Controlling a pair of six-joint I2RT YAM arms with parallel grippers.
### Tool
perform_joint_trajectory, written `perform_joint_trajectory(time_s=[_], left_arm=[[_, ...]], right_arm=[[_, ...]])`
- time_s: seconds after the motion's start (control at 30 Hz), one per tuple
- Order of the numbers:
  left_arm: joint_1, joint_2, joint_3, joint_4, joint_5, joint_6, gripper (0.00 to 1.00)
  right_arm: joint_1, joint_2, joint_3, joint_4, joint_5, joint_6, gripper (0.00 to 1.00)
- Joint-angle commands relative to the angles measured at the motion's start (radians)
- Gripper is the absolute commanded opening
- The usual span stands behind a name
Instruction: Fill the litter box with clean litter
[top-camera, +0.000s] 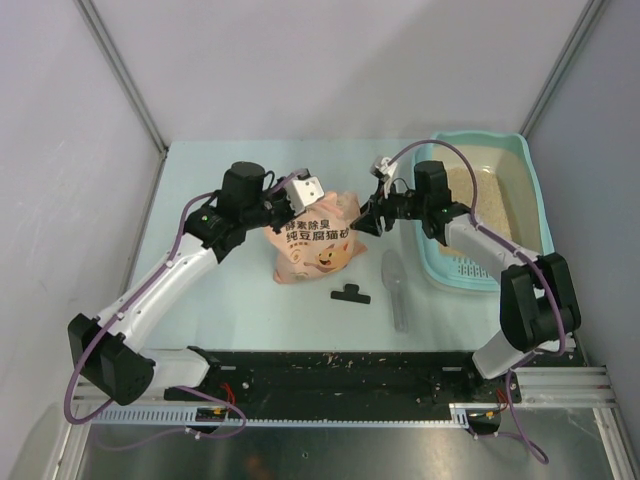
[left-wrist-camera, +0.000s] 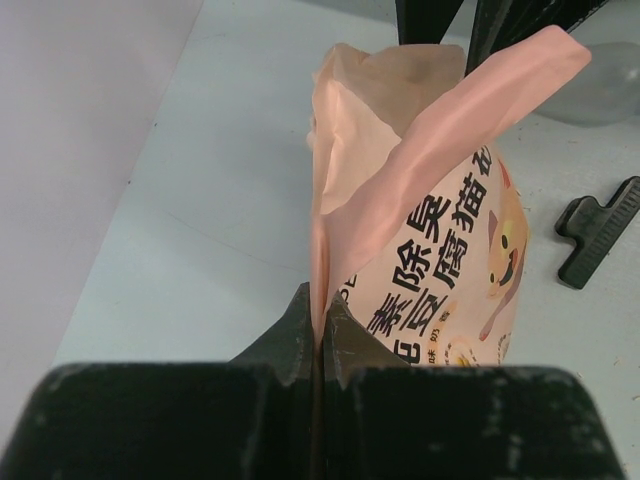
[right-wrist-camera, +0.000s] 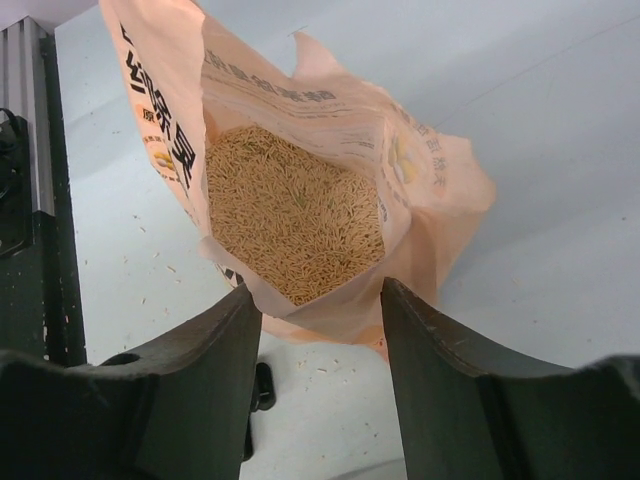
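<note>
- Beige clean litter (top-camera: 482, 195) lies in the teal litter box (top-camera: 478, 140) at the table's (top-camera: 250, 300) far right; more fills the open pink bag (top-camera: 315, 248).
- Left claw (left-wrist-camera: 318, 325) is clamped on the bag's top edge.
- Right claw (right-wrist-camera: 315, 295) stands apart at the bag's mouth.

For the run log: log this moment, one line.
left jaws shut on litter bag | right jaws open at its mouth | litter box part-filled

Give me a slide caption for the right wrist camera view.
Right gripper, jaws open, straddling the rim of the open peach bag, beige litter visible inside.
</note>
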Motion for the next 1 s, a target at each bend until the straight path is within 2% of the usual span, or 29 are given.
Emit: perform_joint_trajectory(time_s=[0.0,0.43,0.53,0.57,0.63,0.67,0.73,0.97], left_arm=[[0.008,-0.010,0.048,0.059,0.014,-0.028,0.00],[0.008,-0.010,0.041,0.059,-0.008,-0.030,0.00],[0.008,-0.007,0.044,0.059,-0.017,-0.027,0.00],[0.008,-0.005,0.042,0.059,-0.023,-0.025,0.00],[0.008,-0.004,0.042,0.059,-0.031,-0.025,0.00],[0.008,-0.002,0.041,0.059,-0.037,-0.024,0.00],[0.008,0.002,0.041,0.058,-0.043,-0.024,0.00],[0.013,0.010,0.067,0.059,-0.042,-0.028,0.00]], right_arm=[[0.013,0.020,0.044,0.070,-0.037,0.020,0.54],[0.021,0.048,0.044,0.164,-0.037,0.070,0.43],[0.021,0.058,0.044,0.184,-0.034,0.086,0.32],[0.021,0.061,0.044,0.189,-0.037,0.089,0.24],[0.019,0.066,0.044,0.199,-0.045,0.100,0.17],[0.021,0.068,0.044,0.199,-0.050,0.101,0.09],[0.021,0.057,0.044,0.187,-0.065,0.100,0.02],[0.045,-0.079,0.018,0.052,-0.031,0.054,0.00]])
